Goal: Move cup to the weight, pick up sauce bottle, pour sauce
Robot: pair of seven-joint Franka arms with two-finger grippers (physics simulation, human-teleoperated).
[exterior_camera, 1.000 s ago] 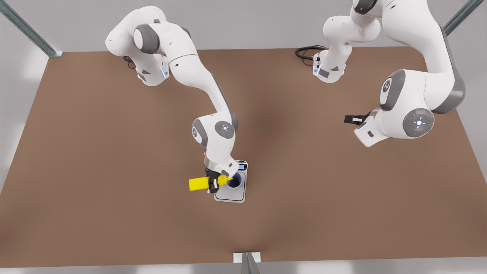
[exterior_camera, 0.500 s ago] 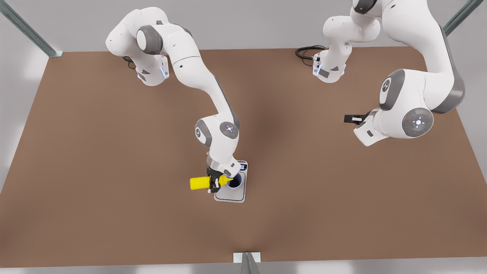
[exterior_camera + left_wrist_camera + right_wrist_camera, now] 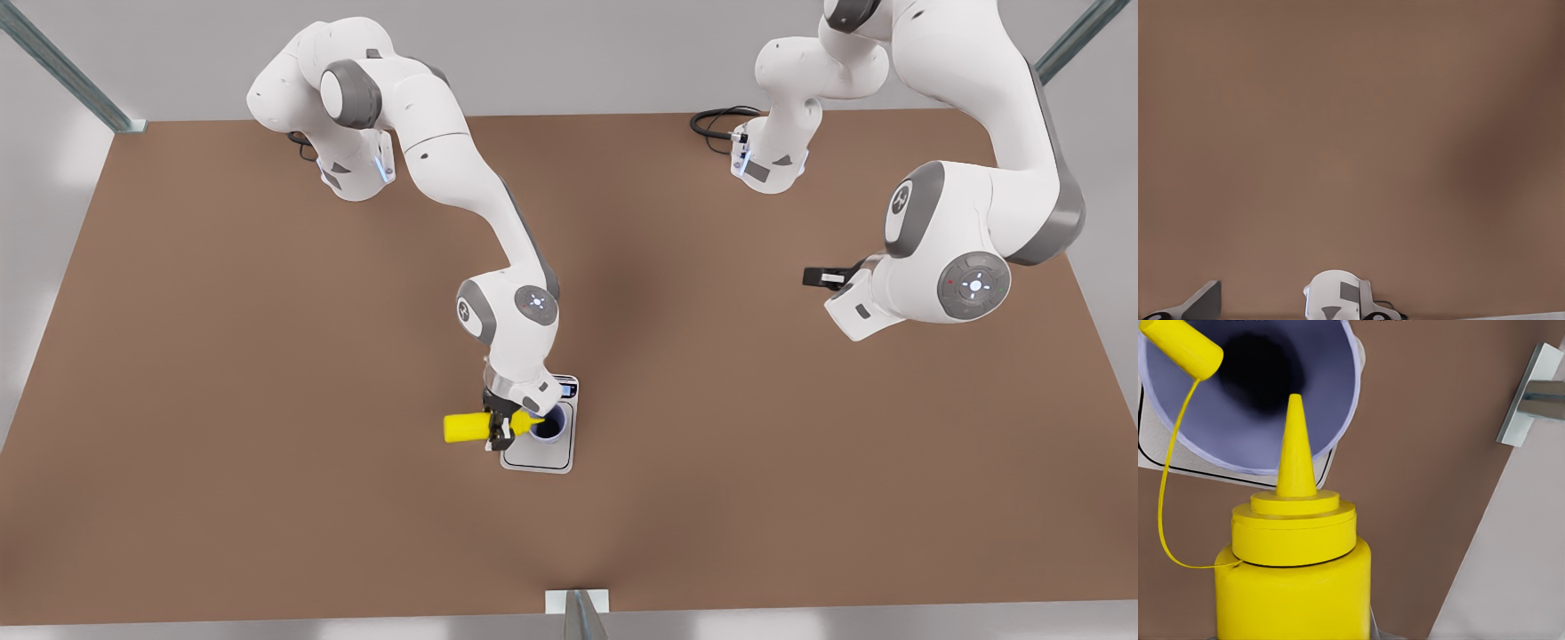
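The yellow sauce bottle (image 3: pixel 464 428) lies tipped on its side in the air, and my right gripper (image 3: pixel 496 428) is shut on it near its neck. Its nozzle (image 3: pixel 1295 447) points over the rim into the lavender cup (image 3: pixel 551 427), whose dark inside (image 3: pixel 1258 373) is open below it. The bottle's cap (image 3: pixel 1185 350) hangs loose on a thin tether. The cup stands on the silver-grey weight (image 3: pixel 538 458), near its middle. My left gripper (image 3: pixel 822 277) waits raised at the front view's right, far from these things.
A black cable (image 3: pixel 716 120) lies by the arm base at the table's back edge. A metal bracket (image 3: pixel 576 604) sits at the front edge of the table (image 3: pixel 267 400). Metal frame posts stand at the back corners.
The right arm has shifted slightly, carrying the tipped bottle a little toward the cup. The left arm has drifted only a hair.
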